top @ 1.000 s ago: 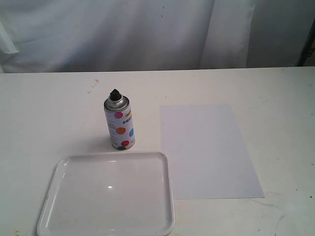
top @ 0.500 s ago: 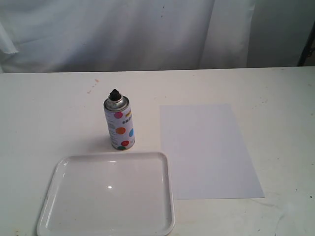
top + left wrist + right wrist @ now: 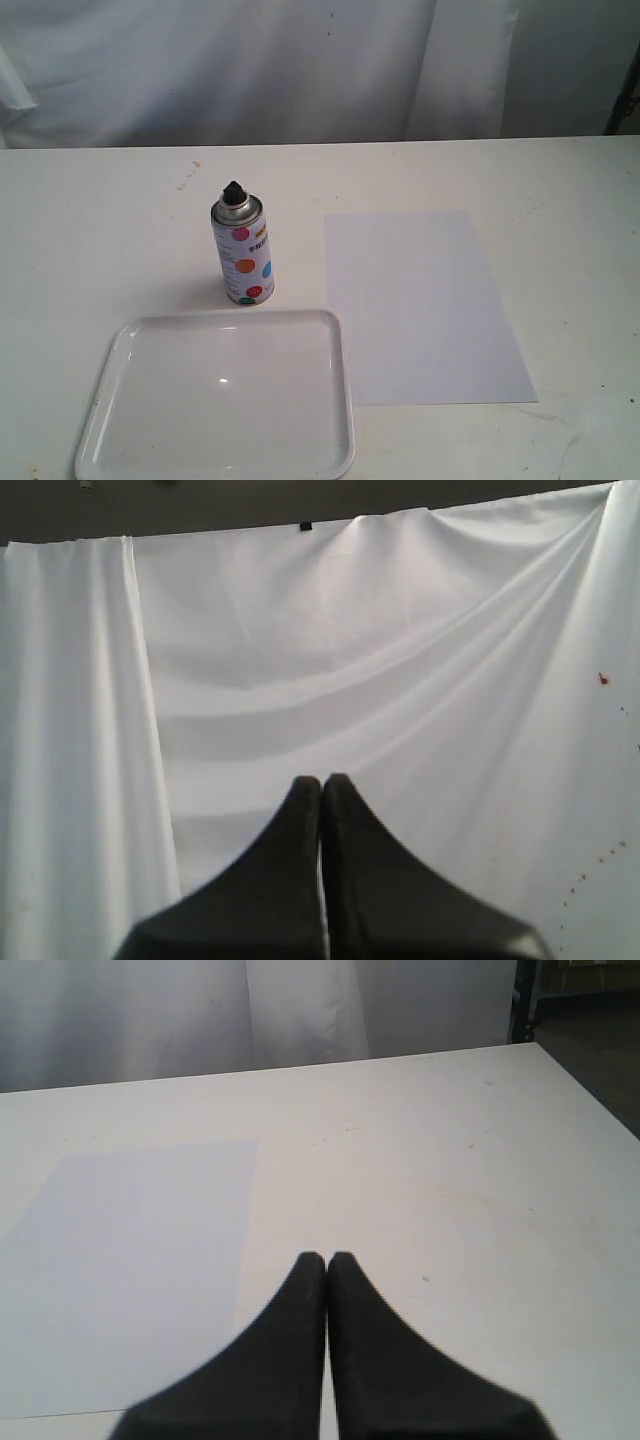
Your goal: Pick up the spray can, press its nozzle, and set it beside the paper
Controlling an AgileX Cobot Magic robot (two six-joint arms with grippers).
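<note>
Both my grippers are pinched closed and empty. The left gripper (image 3: 321,785) faces only curtain. Ahead of the right gripper (image 3: 327,1260) lies the plain white paper sheet (image 3: 130,1260). The polka-dotted white spray can (image 3: 243,255) stands upright with its black nozzle (image 3: 234,189) on top. It is in neither wrist view, on the left arm's side of the paper, so I judge that arm nearer. The glossy white plastic tray (image 3: 230,316) holds nothing.

Upright polka-dot spray can (image 3: 243,250) with black nozzle (image 3: 234,189) on a white table (image 3: 100,220), near the left edge of a flat white paper (image 3: 420,305); glossy white tray (image 3: 215,395) nearer the camera, white curtain (image 3: 250,70) behind.
</note>
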